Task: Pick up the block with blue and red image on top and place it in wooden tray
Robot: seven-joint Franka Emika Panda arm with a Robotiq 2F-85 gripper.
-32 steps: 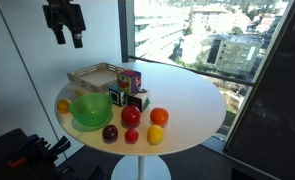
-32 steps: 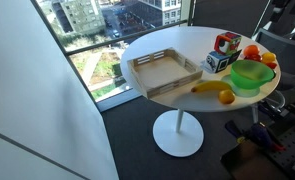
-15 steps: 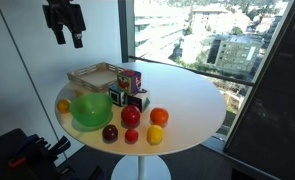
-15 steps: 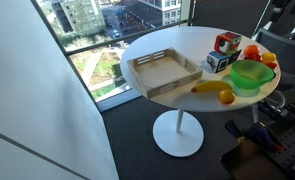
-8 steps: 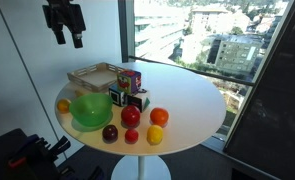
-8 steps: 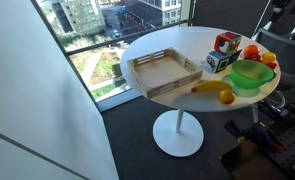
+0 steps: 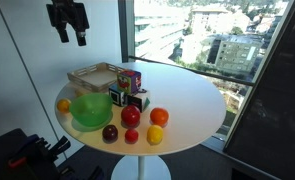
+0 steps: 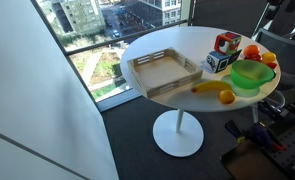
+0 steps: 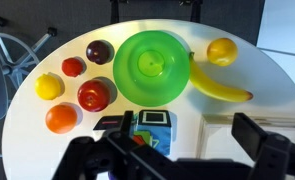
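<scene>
in an exterior view the gripper (image 7: pixel 70 39) hangs high over the round table (image 7: pixel 192 100), well apart from everything on it, jaws spread wide and holding nothing; the block (image 7: pixel 130 79) sits on top of the black-and-white cubes (image 7: pixel 127 98), just beside the wooden tray (image 7: pixel 95 76) and behind the green bowl (image 7: pixel 90 110)

in an exterior view the block (image 8: pixel 225 43) lies outside the wooden tray (image 8: pixel 165 71), between it and the fruits (image 8: pixel 252 52)

in the wrist view the dark, wide-set jaws fill the bottom edge, with the green bowl (image 9: pixel 150 62) and the banana (image 9: pixel 223 88) beyond them

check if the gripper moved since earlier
Yes, slightly: in an exterior view the gripper has shifted a little toward the window frame, staying high above the tray.
</scene>
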